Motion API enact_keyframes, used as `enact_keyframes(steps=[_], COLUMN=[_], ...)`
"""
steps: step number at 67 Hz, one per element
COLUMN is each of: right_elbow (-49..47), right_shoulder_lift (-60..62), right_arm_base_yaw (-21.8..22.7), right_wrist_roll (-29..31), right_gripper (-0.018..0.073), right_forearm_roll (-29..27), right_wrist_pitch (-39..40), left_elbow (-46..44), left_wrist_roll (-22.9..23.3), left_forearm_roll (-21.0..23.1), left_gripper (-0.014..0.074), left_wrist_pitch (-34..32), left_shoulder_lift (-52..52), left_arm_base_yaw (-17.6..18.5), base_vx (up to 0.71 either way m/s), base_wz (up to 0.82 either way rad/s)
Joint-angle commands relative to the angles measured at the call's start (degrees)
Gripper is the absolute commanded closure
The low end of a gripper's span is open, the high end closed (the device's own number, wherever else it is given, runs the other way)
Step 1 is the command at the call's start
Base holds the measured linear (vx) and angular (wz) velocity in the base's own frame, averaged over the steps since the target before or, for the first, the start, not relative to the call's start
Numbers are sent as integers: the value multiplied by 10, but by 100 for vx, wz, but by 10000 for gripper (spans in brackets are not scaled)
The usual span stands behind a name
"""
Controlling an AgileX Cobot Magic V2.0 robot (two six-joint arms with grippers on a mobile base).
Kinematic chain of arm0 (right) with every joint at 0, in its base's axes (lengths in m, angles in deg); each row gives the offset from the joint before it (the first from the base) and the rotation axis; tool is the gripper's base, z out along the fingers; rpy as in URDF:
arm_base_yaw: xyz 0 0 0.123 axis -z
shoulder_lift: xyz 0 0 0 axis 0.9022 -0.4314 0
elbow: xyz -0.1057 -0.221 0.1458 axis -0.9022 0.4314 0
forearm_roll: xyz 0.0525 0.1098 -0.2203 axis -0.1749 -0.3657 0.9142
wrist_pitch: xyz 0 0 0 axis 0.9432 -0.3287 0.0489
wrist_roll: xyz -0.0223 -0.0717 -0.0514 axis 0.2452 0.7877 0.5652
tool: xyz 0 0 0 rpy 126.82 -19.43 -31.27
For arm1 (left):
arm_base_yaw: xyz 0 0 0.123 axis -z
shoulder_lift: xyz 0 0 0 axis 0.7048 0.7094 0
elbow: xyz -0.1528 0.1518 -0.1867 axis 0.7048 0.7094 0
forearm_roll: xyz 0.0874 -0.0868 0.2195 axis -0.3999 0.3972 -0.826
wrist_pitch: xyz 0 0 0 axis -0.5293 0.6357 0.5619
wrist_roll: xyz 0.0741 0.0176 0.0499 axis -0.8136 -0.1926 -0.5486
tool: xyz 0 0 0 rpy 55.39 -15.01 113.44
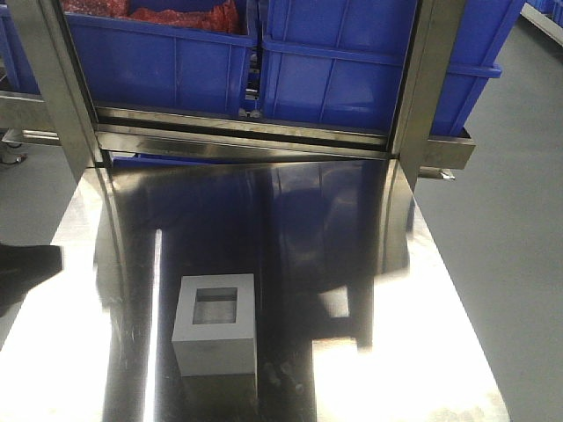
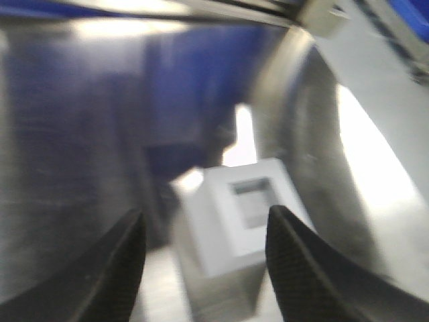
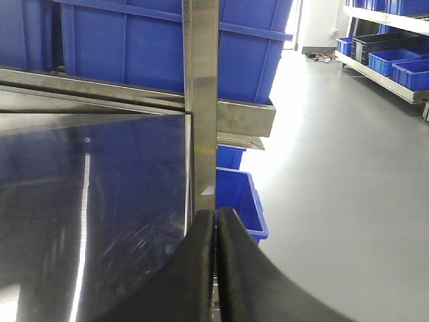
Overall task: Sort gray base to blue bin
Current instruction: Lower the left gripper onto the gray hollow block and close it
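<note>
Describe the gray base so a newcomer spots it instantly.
Start at the shiny stainless steel table below the rack of blue plastic bins. Near its front edge, left of centre, stands a matte gray cube-like block. Small and gray against the blue bins, it has a square recess on top.

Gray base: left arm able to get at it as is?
Probably yes. The left hand is open with the gray base just ahead between its fingers; nothing else on the steel table blocks it.

Steel table (image 1: 290,229), upright steel post (image 1: 422,79), red stuff, perhaps bags (image 1: 185,16), gray floor (image 1: 519,220)
</note>
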Motion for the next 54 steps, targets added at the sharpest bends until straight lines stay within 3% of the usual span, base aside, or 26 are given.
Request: enact_keyframes(steps=[1,16,24,31,41,54], right_elbow=[3,3,3,3,3,3], right_shoulder_lift=[5,5,5,5,5,5], right_arm_base_yaw=[-2,-2,-2,-2,-2,-2], right_wrist_roll=[4,4,4,4,4,4], right_gripper=[564,564,564,564,564,564], right_forearm_roll=[5,5,5,5,5,5], right_wrist_pitch=[45,45,45,45,45,45], left_elbow=[-20,-21,-21,-30,-69,-128], left_wrist_roll=[-44,-47,-30,45,200,306], left_forearm_roll=[84,84,62,-9,-167,-291], left_gripper=[202,204,207,226,238,238], left_wrist_pitch=[-28,-90,-138,-160,-163,-134], left_shoulder_lift=[40,133,176,211,258,315], left_arm_base_yaw=[20,112,170,205,244,291], base_vx=[0,0,0,0,0,0], base_wz=[0,0,0,0,0,0])
